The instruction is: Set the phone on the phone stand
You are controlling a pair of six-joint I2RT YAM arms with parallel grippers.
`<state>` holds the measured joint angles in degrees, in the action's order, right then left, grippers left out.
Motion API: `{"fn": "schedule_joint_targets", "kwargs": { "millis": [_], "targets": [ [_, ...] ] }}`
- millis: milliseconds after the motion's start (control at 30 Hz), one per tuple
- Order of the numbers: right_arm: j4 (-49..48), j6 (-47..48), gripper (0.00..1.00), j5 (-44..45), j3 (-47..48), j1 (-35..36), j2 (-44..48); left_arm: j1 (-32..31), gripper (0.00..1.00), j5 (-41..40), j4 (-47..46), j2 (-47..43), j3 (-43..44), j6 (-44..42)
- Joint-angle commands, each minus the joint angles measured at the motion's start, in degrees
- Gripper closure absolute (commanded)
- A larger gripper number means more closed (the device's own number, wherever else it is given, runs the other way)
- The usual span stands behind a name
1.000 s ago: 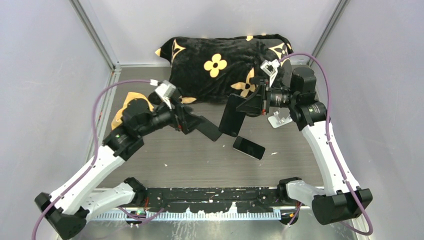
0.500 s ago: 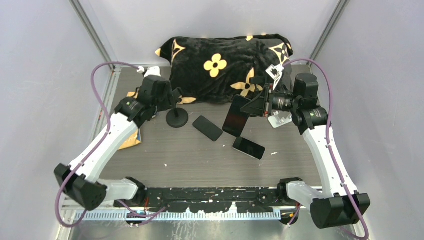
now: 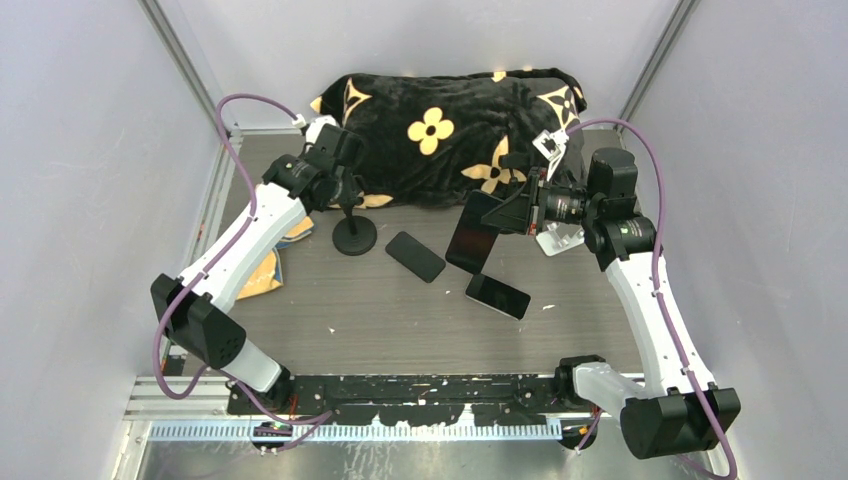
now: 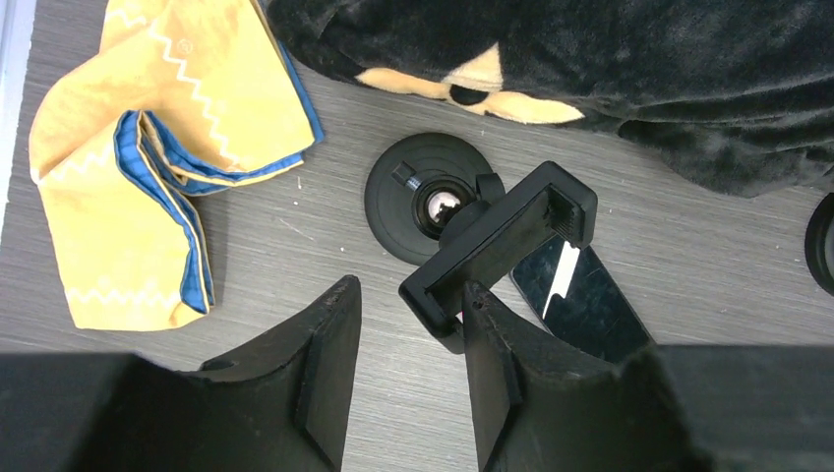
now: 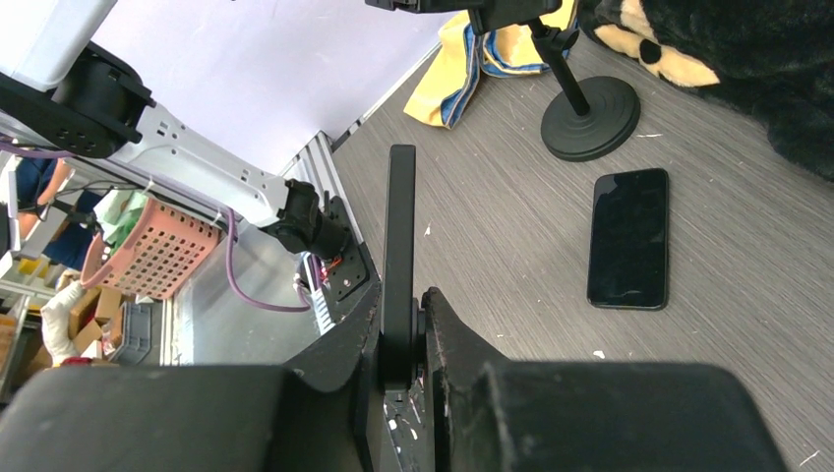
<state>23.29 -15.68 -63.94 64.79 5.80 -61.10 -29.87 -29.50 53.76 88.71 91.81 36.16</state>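
Surface (image 3: 400, 320) carries a black blanket (image 3: 440, 130) at the far side and the phone stand (image 4: 433, 197) left of centre. Left gripper (image 4: 408, 295) hangs over the stand, jaws apart about one end of its cradle (image 4: 502, 241); steadying it there would help. Right gripper (image 5: 403, 324), jaws clamped on the phone (image 5: 399, 226), holds it edge-up right of centre, above the surface. It should meet the cradle square.

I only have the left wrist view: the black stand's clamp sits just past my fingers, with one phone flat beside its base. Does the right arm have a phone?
Observer: Yes. The right gripper is shut on a phone, held on edge above the table.
Operator: Any phones besides those two?
Observer: One more. A third phone lies flat on the table, on the near side of the held one.
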Motion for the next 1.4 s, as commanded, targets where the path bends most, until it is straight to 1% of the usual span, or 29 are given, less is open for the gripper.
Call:
{"fn": "schedule_joint_targets", "kwargs": {
  "millis": [0,167,500,567,700,733,867,967,1067,1200,1367],
  "targets": [
    [-4.24,-1.47,0.99,-0.83,0.84,-0.35,1.17,0.07,0.58,-0.9,2.43,-0.82,1.76,2.42],
    [-5.38,-2.47,0.99,-0.96,0.86,-0.31,0.74,0.07,0.59,-0.07,2.03,-1.95,-0.61,3.01],
    [-5.84,-2.99,0.99,-1.16,0.82,-0.31,0.68,0.07,0.7,1.59,0.04,-1.91,-2.47,2.5],
    [-5.89,-2.97,0.99,-1.23,0.73,-0.35,0.79,0.07,0.76,1.83,-0.93,-1.96,-2.79,1.66],
    [-5.88,-2.97,0.99,-1.42,0.68,-0.3,0.95,0.07,0.97,4.41,-3.88,-3.63,-4.12,-2.07],
    [-5.84,-3.03,0.99,-1.49,0.75,-0.35,0.93,0.07,0.99,5.32,-4.71,-4.05,-4.56,-3.49],
    [-5.8,-2.86,0.99,-1.86,1.03,-0.37,0.99,0.07,0.99,13.09,-8.63,-8.95,-7.65,-10.96],
    [-5.78,-2.69,0.99,-2.42,1.36,-0.33,0.92,0.07,1.0,21.33,-11.15,-13.2,-10.24,-17.0],
    [-5.79,-2.31,0.99,-3.42,2.17,-0.03,0.62,0.07,0.99,28.38,-12.64,-16.62,-12.34,-21.13],
    [-5.64,-0.77,0.99,-5.12,3.46,1.67,-0.21,0.07,1.0,36.55,-12.15,-19.02,-12.77,-24.09],
    [-2.81,5.23,0.99,-7.23,6.48,5.91,-1.9,0.07,0.99,44.63,-10.72,-19.8,-12.71,-26.12]
  ]
}}
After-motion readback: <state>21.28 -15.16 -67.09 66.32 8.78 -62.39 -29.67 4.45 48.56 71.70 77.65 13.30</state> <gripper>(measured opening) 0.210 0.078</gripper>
